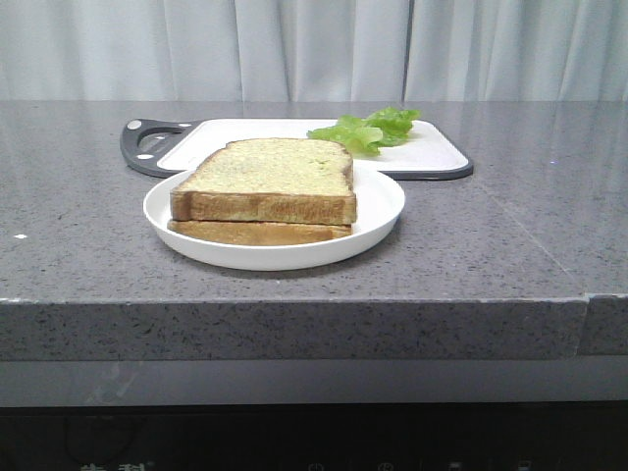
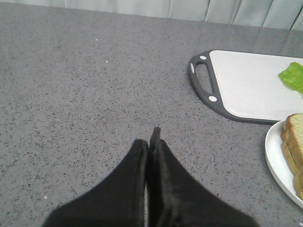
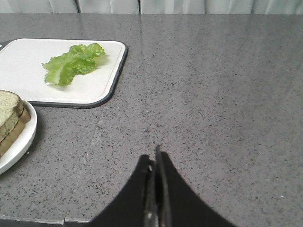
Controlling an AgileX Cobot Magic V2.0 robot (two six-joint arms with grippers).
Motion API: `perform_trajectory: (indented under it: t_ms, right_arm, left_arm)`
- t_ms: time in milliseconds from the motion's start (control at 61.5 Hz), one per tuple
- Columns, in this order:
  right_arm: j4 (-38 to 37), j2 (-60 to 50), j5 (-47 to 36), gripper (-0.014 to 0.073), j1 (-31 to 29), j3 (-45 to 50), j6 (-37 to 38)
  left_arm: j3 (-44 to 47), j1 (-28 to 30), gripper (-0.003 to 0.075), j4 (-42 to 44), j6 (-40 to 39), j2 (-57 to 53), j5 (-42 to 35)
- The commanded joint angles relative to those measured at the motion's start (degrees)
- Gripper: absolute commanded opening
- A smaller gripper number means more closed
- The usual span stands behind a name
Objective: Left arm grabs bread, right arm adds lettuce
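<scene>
The thick bread slice [image 1: 270, 177] lies on top of a thinner slice [image 1: 257, 233] on a white plate [image 1: 385, 201] near the table's front. The green lettuce [image 1: 368, 129] lies on the white cutting board [image 1: 432, 152] behind the plate. Neither arm shows in the front view. My left gripper [image 2: 150, 137] is shut and empty over bare table, left of the plate [image 2: 279, 163] and bread [image 2: 296, 135]. My right gripper [image 3: 154, 156] is shut and empty over bare table, right of the board [image 3: 28, 61] and lettuce [image 3: 72, 62].
The cutting board has a dark rim and a handle [image 1: 147, 145] at its left end. The grey speckled countertop [image 1: 510, 226] has a front edge close to the plate. A pale curtain [image 1: 314, 49] hangs behind the table.
</scene>
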Motion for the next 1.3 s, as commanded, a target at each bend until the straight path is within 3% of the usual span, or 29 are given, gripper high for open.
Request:
perform_trajectory:
  t_ms: [0, 114, 179, 439, 650, 1040, 1284]
  right_arm:
    - [-0.2, 1.0, -4.3, 0.0107, -0.3, -2.0, -0.2]
    - [-0.2, 1.0, -4.4, 0.037, -0.3, -2.0, -0.2]
    - [-0.2, 1.0, -4.4, 0.0425, -0.3, -2.0, -0.2]
    - [-0.2, 1.0, -4.5, 0.0426, -0.3, -2.0, -0.2]
    - [-0.2, 1.0, -4.5, 0.0426, -0.3, -2.0, -0.2]
    - [-0.2, 1.0, -4.5, 0.0426, -0.3, -2.0, -0.2]
    - [-0.2, 1.0, -4.5, 0.0426, -0.3, -2.0, -0.2]
  left_arm:
    - [-2.1, -0.1, 0.0134, -0.6, -0.2, 2.2, -3.7]
    - [-2.7, -0.1, 0.0399, -3.3, -0.2, 5.1, -3.5]
    - [-4.0, -0.1, 0.0473, -6.4, 0.9, 7.2, -1.3]
    - [-11.2, -0.1, 0.0422, -30.9, 20.0, 19.8, 11.0]
    - [-15.8, -0.5, 0.0385, -42.9, 28.9, 31.1, 16.3]
    - [-24.1, -14.1, 0.0384, -44.0, 29.7, 46.1, 12.5]
    - [-31.3, -18.6, 0.0384, -36.8, 21.9, 55.6, 12.5]
